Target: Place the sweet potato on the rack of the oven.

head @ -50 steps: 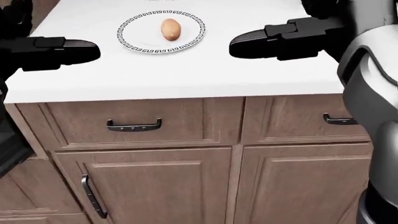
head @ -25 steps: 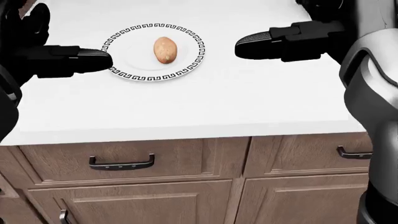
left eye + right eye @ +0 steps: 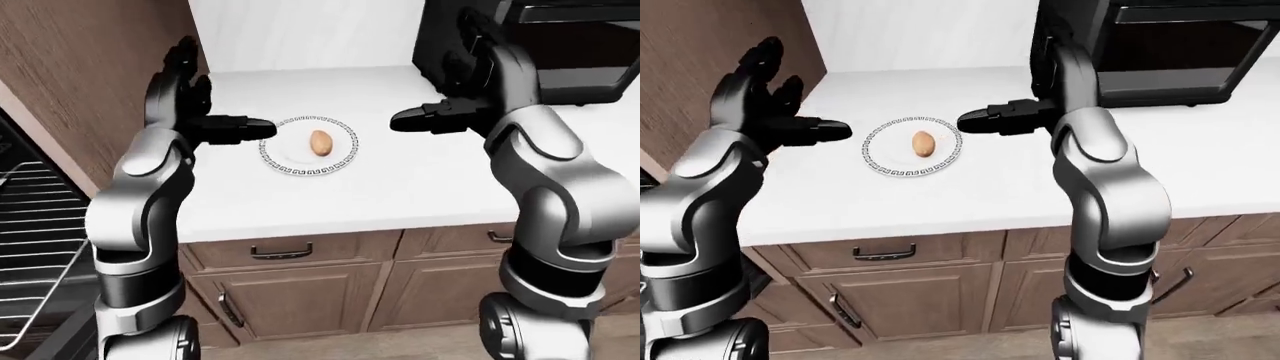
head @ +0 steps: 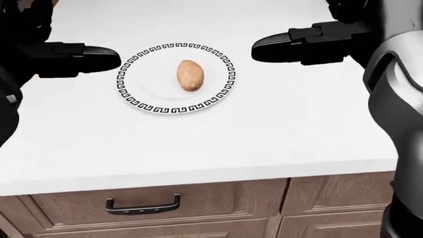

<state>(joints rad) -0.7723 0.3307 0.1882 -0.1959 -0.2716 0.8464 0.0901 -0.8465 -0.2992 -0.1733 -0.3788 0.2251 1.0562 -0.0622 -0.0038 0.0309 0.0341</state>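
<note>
So the camera's crept closer over the last second: less cabinet, more desk (image 4: 218, 148) in the head view. The sweet potato (image 4: 190, 75) lies mid-plate (image 4: 135, 101), untouched. Left hand (image 4: 83, 58) hovers at its 9 o'clock, right hand (image 4: 284, 45) around 2, fingers stretched out, holding nothing. Looks like lining up for a grab. The oven rack (image 3: 30, 232) is cut off at the left-eye view's edge.

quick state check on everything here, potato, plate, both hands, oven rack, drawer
sweet potato: lying on the plate, untouched
plate: flat on the counter
left hand: open, empty, left of the plate
right hand: open, empty, right of the plate
oven rack: bare
drawer: closed
</note>
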